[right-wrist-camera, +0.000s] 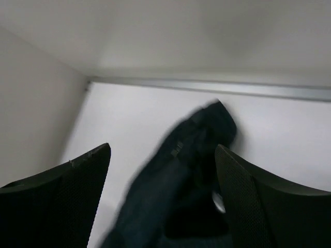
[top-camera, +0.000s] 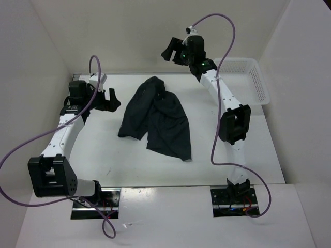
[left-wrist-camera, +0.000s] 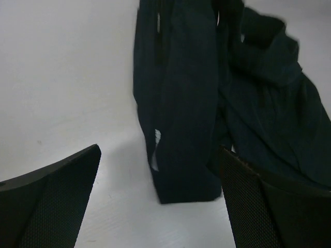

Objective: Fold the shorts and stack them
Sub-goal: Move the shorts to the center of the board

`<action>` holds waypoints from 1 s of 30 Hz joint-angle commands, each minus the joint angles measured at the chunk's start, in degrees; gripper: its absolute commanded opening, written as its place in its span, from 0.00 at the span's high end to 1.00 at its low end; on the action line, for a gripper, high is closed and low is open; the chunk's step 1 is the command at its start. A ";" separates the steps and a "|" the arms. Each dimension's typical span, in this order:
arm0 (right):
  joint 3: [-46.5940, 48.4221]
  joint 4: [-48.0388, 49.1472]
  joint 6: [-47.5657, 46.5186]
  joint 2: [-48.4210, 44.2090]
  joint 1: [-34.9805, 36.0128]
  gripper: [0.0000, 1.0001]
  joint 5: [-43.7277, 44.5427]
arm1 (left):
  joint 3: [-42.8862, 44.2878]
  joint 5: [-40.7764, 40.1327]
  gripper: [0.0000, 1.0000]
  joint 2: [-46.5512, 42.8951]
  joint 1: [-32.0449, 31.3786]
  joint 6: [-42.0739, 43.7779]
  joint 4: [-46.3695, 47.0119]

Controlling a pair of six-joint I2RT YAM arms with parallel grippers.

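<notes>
One pair of dark navy-black shorts (top-camera: pixel 155 119) lies crumpled in the middle of the white table, bunched to a narrow point at the far end. My left gripper (top-camera: pixel 113 101) hovers just left of them, open, its fingers (left-wrist-camera: pixel 51 201) wide apart with the near fabric edge (left-wrist-camera: pixel 181 129) ahead and nothing between them. My right gripper (top-camera: pixel 173 53) is raised above the far end of the shorts, open and empty. In the right wrist view (right-wrist-camera: pixel 163 146) the shorts (right-wrist-camera: pixel 181 170) appear blurred, well below the fingers (right-wrist-camera: pixel 258 201).
A white mesh basket (top-camera: pixel 253 77) stands at the far right corner of the table. White walls close in the back and both sides. The right arm's elbow (top-camera: pixel 234 123) hangs over the table's right part.
</notes>
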 commanded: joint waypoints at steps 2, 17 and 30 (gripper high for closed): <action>-1.43 -5.90 -18.26 -3.54 -0.13 0.14 3.90 | -0.55 -0.16 0.00 2.48 -2.88 0.25 -6.87; -22.20 -2.73 -31.49 -0.67 7.09 0.14 3.35 | -9.70 -18.52 0.00 11.18 -8.95 0.25 1.45; -20.88 -0.54 -36.33 4.34 8.41 0.26 4.22 | -14.44 -18.64 0.00 15.40 -11.50 0.25 10.42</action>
